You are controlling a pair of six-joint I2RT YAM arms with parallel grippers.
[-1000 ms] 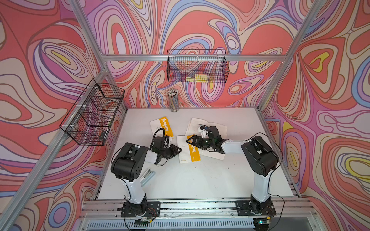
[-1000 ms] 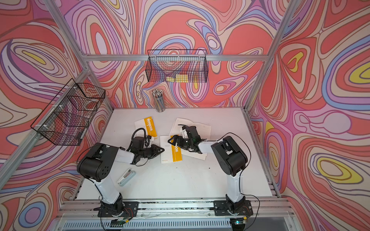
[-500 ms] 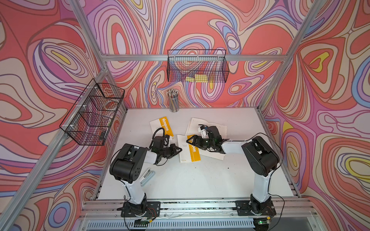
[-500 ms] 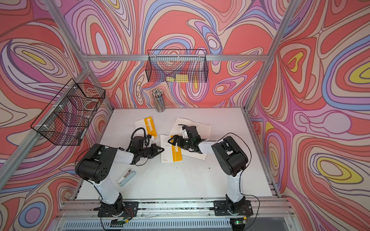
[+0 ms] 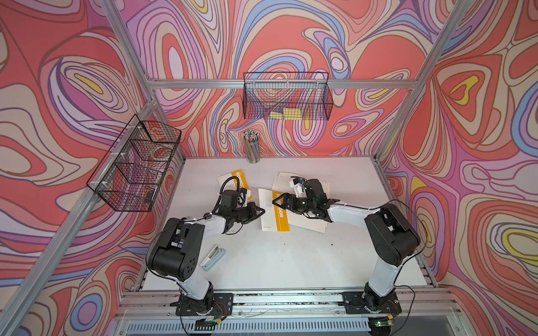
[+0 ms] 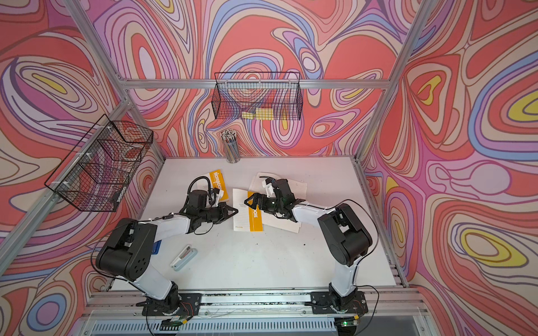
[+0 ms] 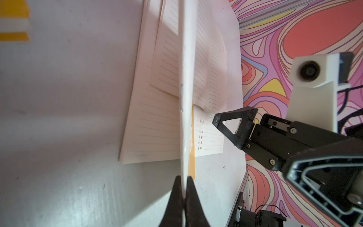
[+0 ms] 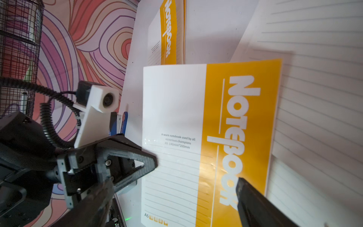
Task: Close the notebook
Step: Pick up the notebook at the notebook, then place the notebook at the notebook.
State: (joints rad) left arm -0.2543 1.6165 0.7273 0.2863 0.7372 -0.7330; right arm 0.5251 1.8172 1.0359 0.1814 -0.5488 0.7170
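The notebook [image 5: 269, 224] lies open in the middle of the table, and over it is a separate, closed one whose white and yellow cover [image 8: 176, 110] reads "Notebook". The open one's lined pages [image 7: 157, 127] spread beneath the cover and under the right arm. My left gripper [image 7: 183, 179] is shut on the closed one's edge, which in the left wrist view shows edge-on, raised off the pages. Both top views place the left gripper [image 5: 262, 211] at the cover's left side. My right gripper [image 5: 276, 200] hovers over the cover's far end. Its jaws stand wide open around the yellow band [image 8: 235, 127], holding nothing.
Another closed notebook [image 5: 237, 180] lies behind the left wrist. A grey stapler [image 5: 212, 257] sits at the front left. A pencil cup [image 5: 252, 147] stands at the back wall, under a wire basket [image 5: 286, 97]. Another wire basket [image 5: 136, 165] hangs on the left wall.
My left jaws have closed on the closed notebook's edge. Both arms have risen a few centimetres.
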